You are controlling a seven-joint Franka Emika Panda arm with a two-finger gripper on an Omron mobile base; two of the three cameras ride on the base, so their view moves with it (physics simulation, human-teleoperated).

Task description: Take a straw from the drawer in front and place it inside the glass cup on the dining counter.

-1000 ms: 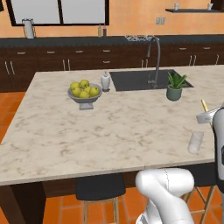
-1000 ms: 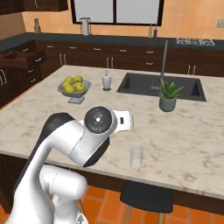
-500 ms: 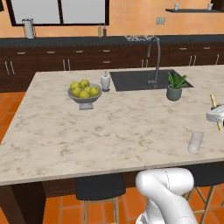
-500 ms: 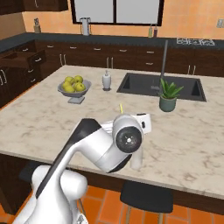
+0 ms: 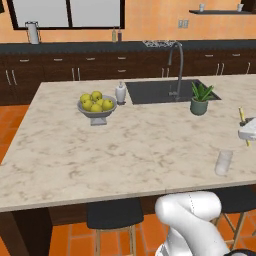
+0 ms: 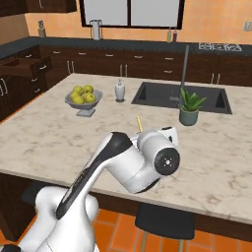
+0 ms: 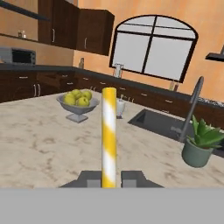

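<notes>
**Surfaces around me**

The counter [image 5: 100,150] in front of me looks like polished beige stone with grey marbling, on a dark wood base. Its sink [image 5: 160,91] is matt dark, the faucet [image 5: 176,60] over it smooth brushed metal. The glass cup [image 5: 223,162] is clear, whitish and smooth. The straw [image 7: 108,135] between my claw's [image 7: 108,178] dark matt fingers [image 7: 131,178] is banded yellow and white, with a paper-like, dull finish. The fruit bowl [image 5: 97,111] is grey and metallic; the fruits [image 5: 96,101] have a soft sheen. The plant pot [image 5: 198,106] is matt grey-green. The floor [image 5: 60,240] is orange tile.
</notes>
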